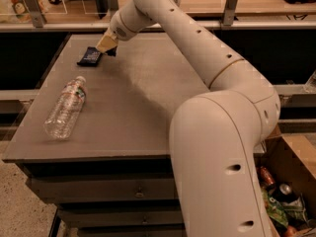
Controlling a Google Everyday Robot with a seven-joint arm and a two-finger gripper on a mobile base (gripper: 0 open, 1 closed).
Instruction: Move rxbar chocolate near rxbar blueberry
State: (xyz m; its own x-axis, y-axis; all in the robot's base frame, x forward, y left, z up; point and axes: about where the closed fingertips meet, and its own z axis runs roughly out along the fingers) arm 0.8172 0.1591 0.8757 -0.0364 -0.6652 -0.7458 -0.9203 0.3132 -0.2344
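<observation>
Arm (pixel 192 33) stretched across the tabletop (pixel 148 98) to its far left corner, gripper (pixel 107 44) just beside the blueberry bar (pixel 90 56), the dark bit under it likely the chocolate bar (pixel 112 52), its grip I can't tell, so this looks like placing, whether the release is made yet unclear

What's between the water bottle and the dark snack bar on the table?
Nothing; the camera view shows bare table between water bottle and dark snack bar. The gripper is close beside the bar.

A lab-like office space: a grey flat-topped drawer cabinet (pixel 148 107), a metal-and-glass railing (pixel 230 3) behind it, a brown cardboard box (pixel 300 159) of cans beside it. The gripper (pixel 107 45) is over the cabinet's far-left corner.
</observation>
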